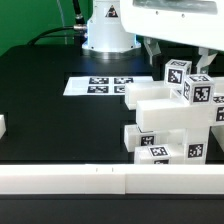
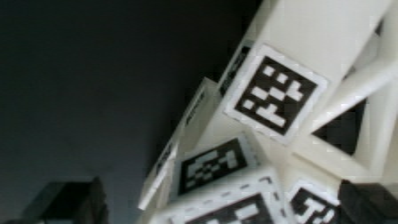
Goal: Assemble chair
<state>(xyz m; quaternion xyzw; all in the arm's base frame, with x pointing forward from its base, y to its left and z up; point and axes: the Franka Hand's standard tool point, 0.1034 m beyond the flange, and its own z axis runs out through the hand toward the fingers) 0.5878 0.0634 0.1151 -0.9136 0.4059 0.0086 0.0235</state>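
The chair (image 1: 170,120) is a partly joined stack of chunky white tagged blocks and bars at the exterior view's right. My gripper (image 1: 178,58) hangs over its top, one dark finger on each side of the uppermost tagged piece (image 1: 178,73). In the wrist view the tagged white pieces (image 2: 267,95) fill the right half of the picture and lie between the two dark fingertips (image 2: 80,200) of the gripper (image 2: 217,205). A dark gap shows between one finger and the piece, so the jaws stand open and hold nothing.
The marker board (image 1: 105,86) lies flat on the black table behind the chair. A white rail (image 1: 100,180) runs along the front edge. A small white piece (image 1: 2,127) sits at the exterior view's left edge. The arm's base (image 1: 105,30) stands at the back.
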